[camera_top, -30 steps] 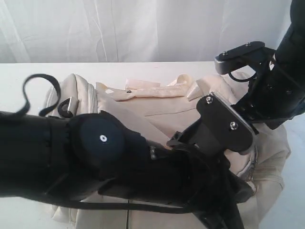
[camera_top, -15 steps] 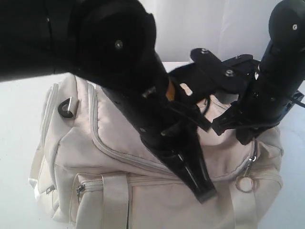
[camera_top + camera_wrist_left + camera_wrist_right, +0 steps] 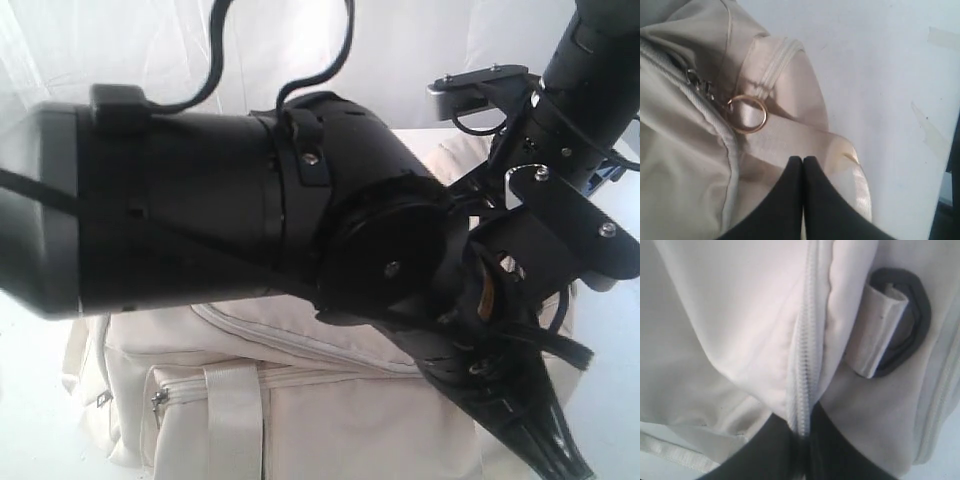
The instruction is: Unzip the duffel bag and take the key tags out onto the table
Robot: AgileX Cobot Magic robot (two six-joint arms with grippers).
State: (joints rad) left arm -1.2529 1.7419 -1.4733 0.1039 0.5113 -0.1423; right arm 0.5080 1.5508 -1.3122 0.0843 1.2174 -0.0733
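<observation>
Duffel bag: cream fabric, sitting on the white surface; in the exterior view it lies low in the frame, largely behind the left arm.
Left arm: a thick black body across the middle of the exterior view, reaching over the top of the bag and sloping down towards the bag's right end.
Left claw: clenched, the two black fingers pressed flat together with nothing between them; the tips are over a cream webbing strap at the end of the bag. Whether they touch the strap I cannot tell.
Pull ring: a gold-coloured metal ring hanging from a zip slider, lying on the strap just beside the left claw's tips but apart from them.
Tape scraps: pale pieces stuck flat on the surface, well apart from the bag.
Right arm: black, coming down at the upper right of the exterior view, partly behind the left arm.
Right claw: clenched on the zipper, whose line of teeth runs straight down into the nip between the two dark fingers.
Zipper: teeth meshed along the stretch that shows, with cream fabric puckered on both sides.
Strap ring: black, lying on the bag beside the zipper, with a short loop of webbing threaded through it.
</observation>
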